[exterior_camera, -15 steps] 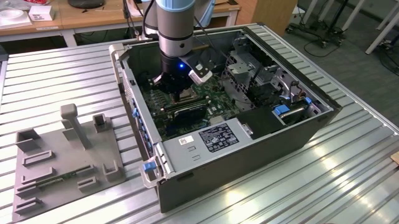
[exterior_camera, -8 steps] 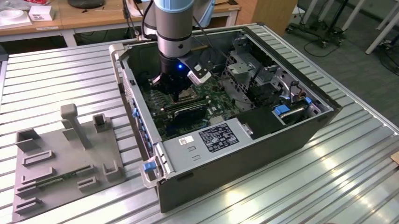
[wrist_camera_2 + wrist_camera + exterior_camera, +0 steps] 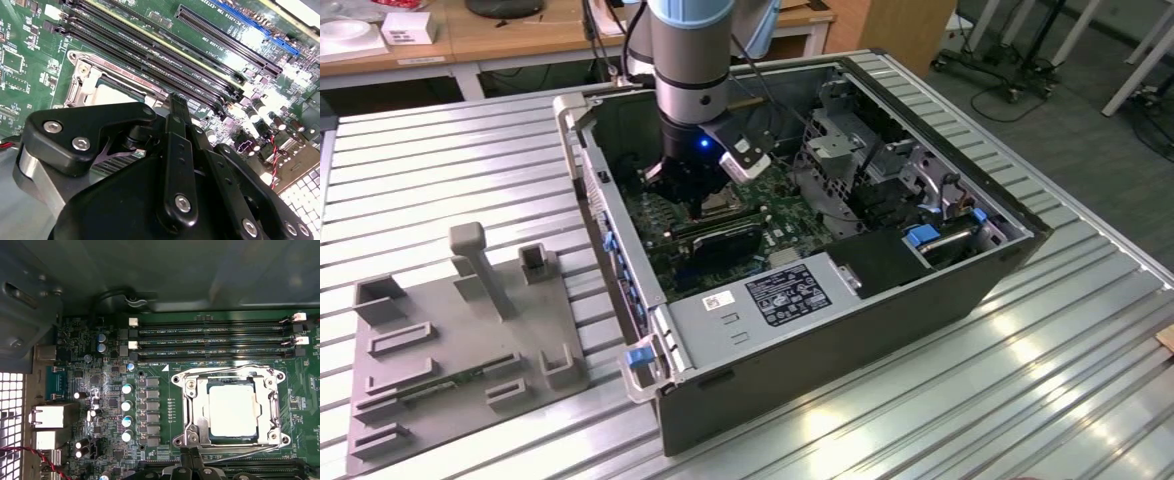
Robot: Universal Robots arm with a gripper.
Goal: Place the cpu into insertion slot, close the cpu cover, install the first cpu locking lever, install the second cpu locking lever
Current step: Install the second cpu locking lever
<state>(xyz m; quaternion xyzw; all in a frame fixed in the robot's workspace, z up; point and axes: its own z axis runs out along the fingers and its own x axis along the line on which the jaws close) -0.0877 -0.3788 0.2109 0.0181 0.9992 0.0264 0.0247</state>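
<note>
Black gripper (image 3: 192, 466), fingers pinched together, empty, tips at socket's near edge. Chip (image 3: 233, 410) seated in socket (image 3: 189, 412); cover (image 3: 270, 405) down around it. Step in hand, by my reading: first locking lever. Needs hooking, pressing under catch. Memory slots (image 3: 210, 342) beyond.

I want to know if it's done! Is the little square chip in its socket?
In. The pale silvery square chip lies flat inside the silvery metal-rimmed socket.
</note>
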